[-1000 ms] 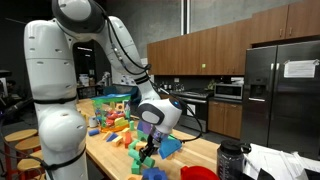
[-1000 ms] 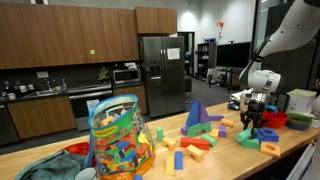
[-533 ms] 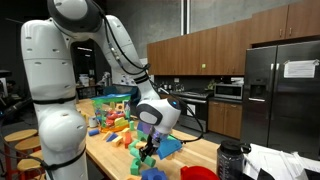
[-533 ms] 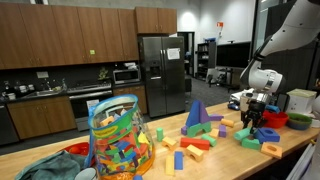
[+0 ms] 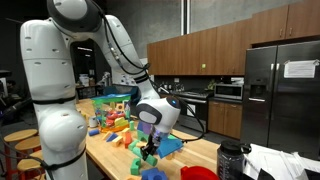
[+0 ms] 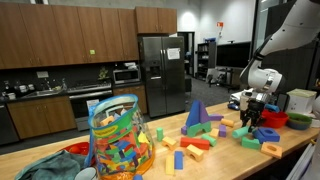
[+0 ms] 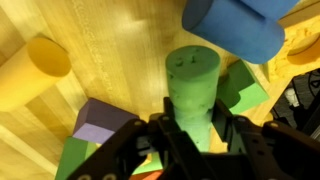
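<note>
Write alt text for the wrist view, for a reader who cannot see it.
The gripper holds a green cylinder between its two black fingers, seen from above over a wooden table. Around it lie a blue cylinder at upper right, a yellow cylinder at left, a purple block at lower left and a green block at right.

The green cylinder (image 7: 192,75) looks matt and faintly pitted, like foam. The tabletop (image 7: 100,70), at 10 o'clock from it, is grained wood with a light sheen. The gripper (image 7: 193,128) is matt black. The refrigerator (image 6: 160,70) is brushed metal.
</note>
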Controlling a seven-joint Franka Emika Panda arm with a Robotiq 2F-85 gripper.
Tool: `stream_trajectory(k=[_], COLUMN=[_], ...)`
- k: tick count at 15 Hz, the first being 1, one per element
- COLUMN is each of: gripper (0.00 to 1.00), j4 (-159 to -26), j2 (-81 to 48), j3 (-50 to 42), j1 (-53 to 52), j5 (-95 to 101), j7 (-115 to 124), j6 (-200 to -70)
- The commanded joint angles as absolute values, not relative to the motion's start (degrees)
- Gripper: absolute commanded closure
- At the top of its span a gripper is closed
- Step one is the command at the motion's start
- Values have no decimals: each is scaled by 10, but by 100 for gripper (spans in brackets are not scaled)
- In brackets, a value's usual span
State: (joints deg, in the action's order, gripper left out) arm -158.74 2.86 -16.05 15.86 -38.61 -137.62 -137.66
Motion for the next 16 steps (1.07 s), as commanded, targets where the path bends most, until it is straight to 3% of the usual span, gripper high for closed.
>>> stream_trajectory(k=[1, 16], gripper=[84, 84], j4=[-1597, -1593], j2=[60, 128], j3=[-163, -165], j1=[155, 143], j5=[-393, -381], j7=[-1348, -1229], j6=[-1389, -1394])
